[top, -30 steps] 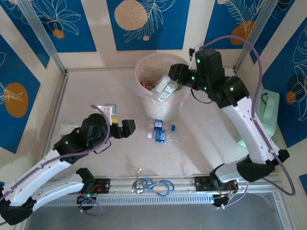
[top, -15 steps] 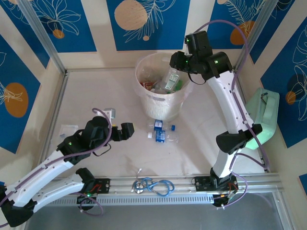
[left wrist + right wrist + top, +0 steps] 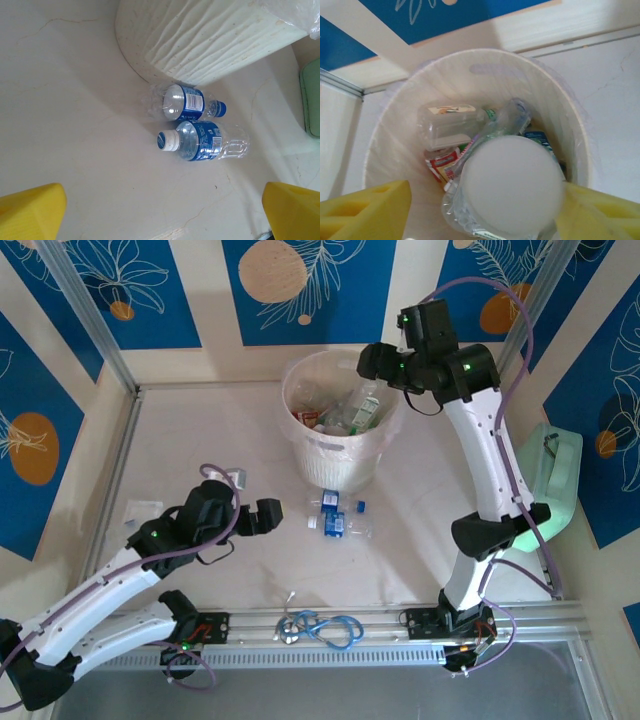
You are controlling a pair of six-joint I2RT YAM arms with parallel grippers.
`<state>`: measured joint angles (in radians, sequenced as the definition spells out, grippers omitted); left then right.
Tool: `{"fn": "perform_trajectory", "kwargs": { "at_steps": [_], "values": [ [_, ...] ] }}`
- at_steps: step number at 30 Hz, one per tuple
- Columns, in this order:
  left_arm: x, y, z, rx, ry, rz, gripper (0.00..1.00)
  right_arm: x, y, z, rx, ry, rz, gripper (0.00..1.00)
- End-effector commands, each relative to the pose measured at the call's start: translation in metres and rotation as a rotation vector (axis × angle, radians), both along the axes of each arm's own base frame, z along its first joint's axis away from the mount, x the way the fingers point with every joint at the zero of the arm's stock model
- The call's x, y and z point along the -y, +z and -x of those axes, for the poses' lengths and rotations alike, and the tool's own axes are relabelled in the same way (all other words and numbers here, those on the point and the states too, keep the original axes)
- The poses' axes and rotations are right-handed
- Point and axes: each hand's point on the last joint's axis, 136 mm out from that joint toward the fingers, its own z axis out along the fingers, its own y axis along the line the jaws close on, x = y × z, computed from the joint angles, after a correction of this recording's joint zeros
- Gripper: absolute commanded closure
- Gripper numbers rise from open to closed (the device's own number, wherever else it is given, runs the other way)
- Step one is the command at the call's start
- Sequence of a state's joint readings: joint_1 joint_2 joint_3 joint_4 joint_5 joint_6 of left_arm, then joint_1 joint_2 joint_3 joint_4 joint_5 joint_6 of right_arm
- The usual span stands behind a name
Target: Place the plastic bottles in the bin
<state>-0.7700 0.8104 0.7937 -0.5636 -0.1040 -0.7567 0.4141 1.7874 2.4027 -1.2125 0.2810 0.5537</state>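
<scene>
top view: right gripper [image 3: 374,362] hangs over the far rim of the bin [image 3: 303,452], which has bottles [image 3: 352,410] piled inside. left gripper [image 3: 268,516] sits low over the table [image 3: 200,440], facing a loose pair [image 3: 335,517] lying just in front of the bin.

left wrist: yellow fingers [image 3: 31,210] spread wide with nothing between them. the loose pair lies side by side ahead, clear with blue labels, one touching the bin's base.

right wrist: pads [image 3: 367,210] wide apart, clamping nothing. a clear bottle [image 3: 512,187] shows its white cap between them, over the bin's heap.
</scene>
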Motion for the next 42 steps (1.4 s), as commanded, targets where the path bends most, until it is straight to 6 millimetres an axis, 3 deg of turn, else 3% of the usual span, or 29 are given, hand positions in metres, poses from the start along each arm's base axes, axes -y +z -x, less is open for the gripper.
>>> {"fn": "perform_trajectory", "kwargs": {
  "at_steps": [1, 6, 10, 12, 15, 21, 23, 26, 34, 38, 42],
  "values": [
    [-0.003, 0.016, 0.002, 0.004, 0.01, 0.042, 0.0, -0.003, 0.009, 0.017, 0.008, 0.033, 0.008, 0.34],
    [-0.009, 0.022, 0.005, 0.016, 0.024, 0.046, 0.0, -0.005, 0.0, 0.01, 0.001, 0.034, 0.023, 0.37],
    [-0.013, 0.024, 0.005, 0.014, 0.038, 0.049, 0.0, -0.012, 0.006, -0.004, 0.054, 0.059, 0.029, 0.25],
    [-0.013, 0.024, 0.005, 0.01, 0.041, 0.056, 0.0, -0.015, 0.014, -0.011, 0.09, 0.07, 0.032, 0.24],
    [-0.011, 0.023, 0.003, 0.005, 0.041, 0.055, 0.0, -0.013, 0.018, -0.017, 0.1, 0.062, 0.053, 0.37],
    [-0.005, 0.015, -0.004, -0.013, 0.034, 0.05, 0.0, 0.004, -0.012, -0.032, 0.024, -0.016, 0.073, 0.54],
    [-0.004, 0.013, -0.006, -0.02, 0.031, 0.051, 0.0, -0.001, -0.019, -0.037, 0.012, 0.014, 0.048, 0.61],
    [-0.005, 0.011, -0.007, -0.025, 0.032, 0.045, 0.0, -0.015, -0.033, -0.044, -0.011, 0.066, 0.055, 0.64],
    [-0.012, 0.004, -0.011, -0.048, 0.051, 0.062, 0.0, -0.039, -0.104, -0.064, -0.15, 0.096, 0.157, 0.68],
    [-0.013, 0.003, -0.012, -0.057, 0.054, 0.073, 0.0, -0.062, -0.105, -0.061, -0.123, 0.153, 0.202, 0.68],
    [-0.011, 0.005, -0.013, -0.052, 0.048, 0.09, 0.0, -0.069, -0.083, -0.055, -0.069, 0.159, 0.214, 0.65]
  ]
}}
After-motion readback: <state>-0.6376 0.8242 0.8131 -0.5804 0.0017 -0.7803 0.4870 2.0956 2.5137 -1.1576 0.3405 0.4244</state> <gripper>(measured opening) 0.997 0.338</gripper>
